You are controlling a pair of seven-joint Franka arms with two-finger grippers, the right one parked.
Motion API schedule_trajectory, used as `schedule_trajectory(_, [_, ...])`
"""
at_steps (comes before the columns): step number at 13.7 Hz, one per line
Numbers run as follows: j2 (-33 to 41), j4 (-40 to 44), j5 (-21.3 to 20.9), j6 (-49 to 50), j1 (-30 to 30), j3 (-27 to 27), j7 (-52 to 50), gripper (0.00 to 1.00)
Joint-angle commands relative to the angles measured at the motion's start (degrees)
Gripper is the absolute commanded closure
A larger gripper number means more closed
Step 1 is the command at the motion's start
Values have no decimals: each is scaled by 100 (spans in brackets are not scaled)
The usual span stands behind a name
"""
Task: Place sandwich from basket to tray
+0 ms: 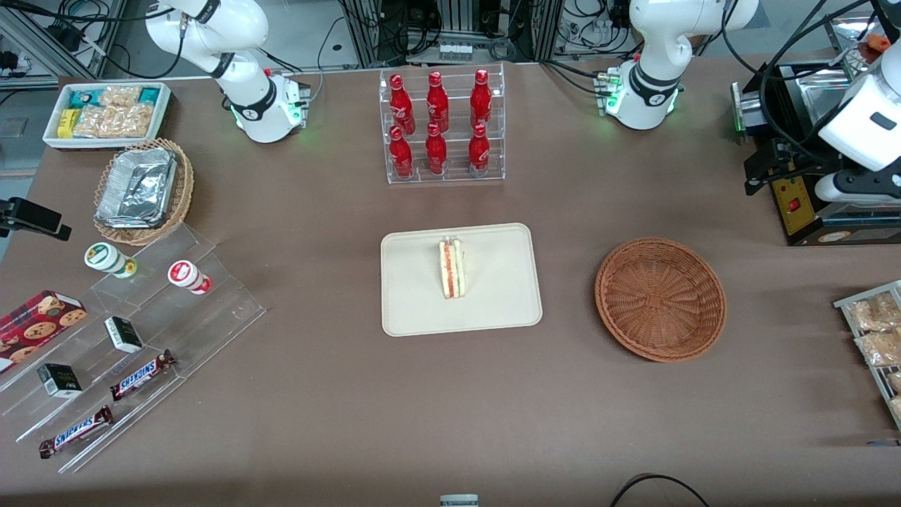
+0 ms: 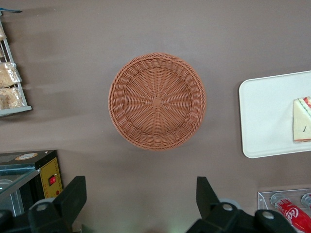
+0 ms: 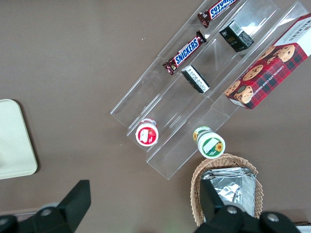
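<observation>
The sandwich (image 1: 452, 267) (image 2: 302, 119), a white-bread wedge with red and green filling, lies on the cream tray (image 1: 415, 296) (image 2: 265, 111) in the middle of the table. The reddish-brown wicker basket (image 1: 660, 299) (image 2: 156, 101) sits beside the tray toward the working arm's end, with nothing in it. My gripper (image 1: 767, 165) (image 2: 141, 180) hangs well above the table near the black machine, farther from the front camera than the basket. It is open wide and nothing is between its fingers.
A clear rack of red bottles (image 1: 440, 127) stands farther back than the tray. A black machine (image 1: 809, 204) and a wire rack of snack packets (image 1: 873, 331) sit at the working arm's end. An acrylic snack stand (image 1: 120, 352), a tan foil-filled basket (image 1: 144, 190) and a white bin (image 1: 105, 113) are at the parked arm's end.
</observation>
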State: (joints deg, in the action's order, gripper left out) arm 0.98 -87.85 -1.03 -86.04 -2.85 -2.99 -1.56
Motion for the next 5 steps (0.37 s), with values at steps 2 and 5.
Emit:
schedule_trajectory(2, [-327, 576, -108, 114, -110, 35, 51, 0])
schedule_trajectory(5, [-256, 532, -55, 280, -128, 105, 51, 0])
